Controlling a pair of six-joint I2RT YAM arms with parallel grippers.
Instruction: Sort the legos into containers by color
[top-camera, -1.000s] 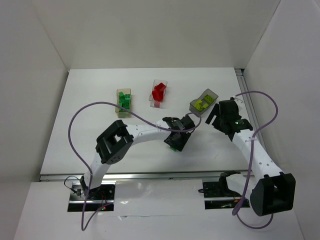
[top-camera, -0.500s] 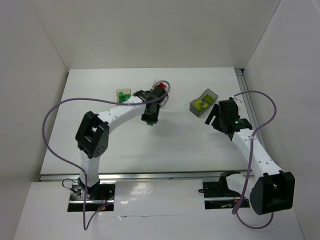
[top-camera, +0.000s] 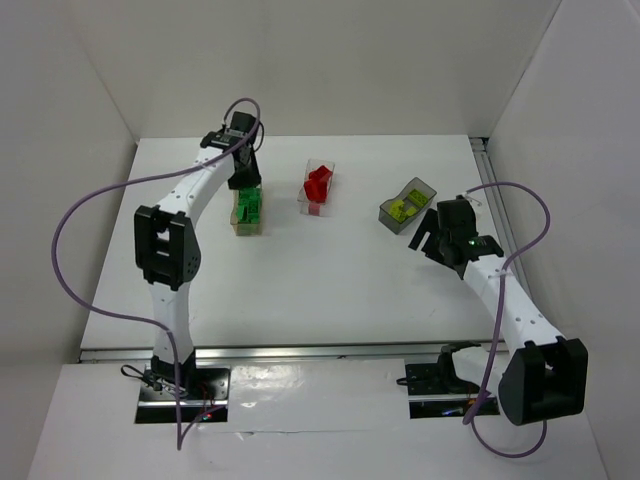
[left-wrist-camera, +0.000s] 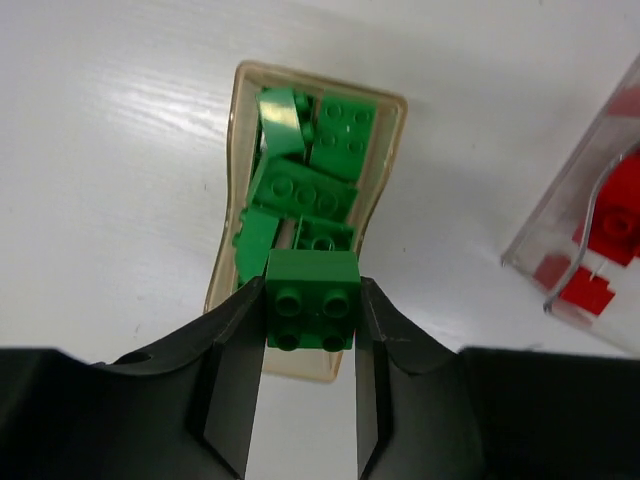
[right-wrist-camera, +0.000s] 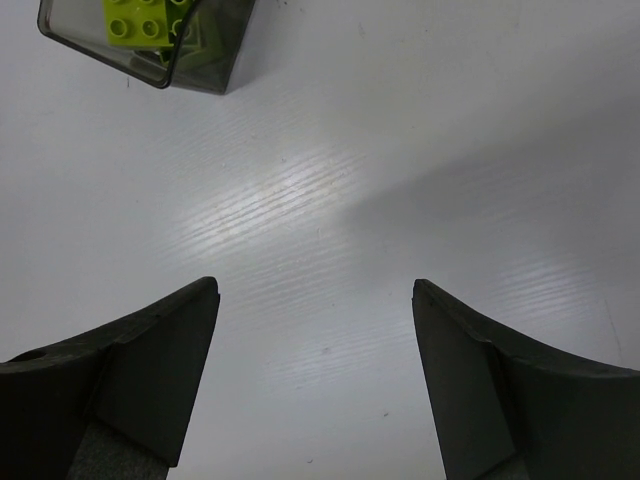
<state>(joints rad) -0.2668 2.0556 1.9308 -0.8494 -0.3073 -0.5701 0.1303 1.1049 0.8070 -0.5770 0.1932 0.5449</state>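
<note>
My left gripper (left-wrist-camera: 311, 300) is shut on a green lego (left-wrist-camera: 312, 301), four studs showing, held above the near end of the tan container (left-wrist-camera: 222, 250), which holds several green legos (left-wrist-camera: 305, 190). In the top view the left gripper (top-camera: 245, 178) hangs over the far end of that container (top-camera: 248, 226). The clear container (top-camera: 318, 187) holds red legos (top-camera: 318, 183); its corner shows in the left wrist view (left-wrist-camera: 570, 245). The dark container (top-camera: 407, 205) holds yellow-green legos (right-wrist-camera: 140, 18). My right gripper (right-wrist-camera: 315, 300) is open and empty over bare table, near the dark container (right-wrist-camera: 200, 50).
White walls close the table at the back and both sides. A metal rail (top-camera: 500, 215) runs along the right edge. Purple cables (top-camera: 90, 215) loop from both arms.
My left arm has swung from the middle of the table leftward and back with the green lego, from near the clear container to above the tan one. The right arm has not moved.
</note>
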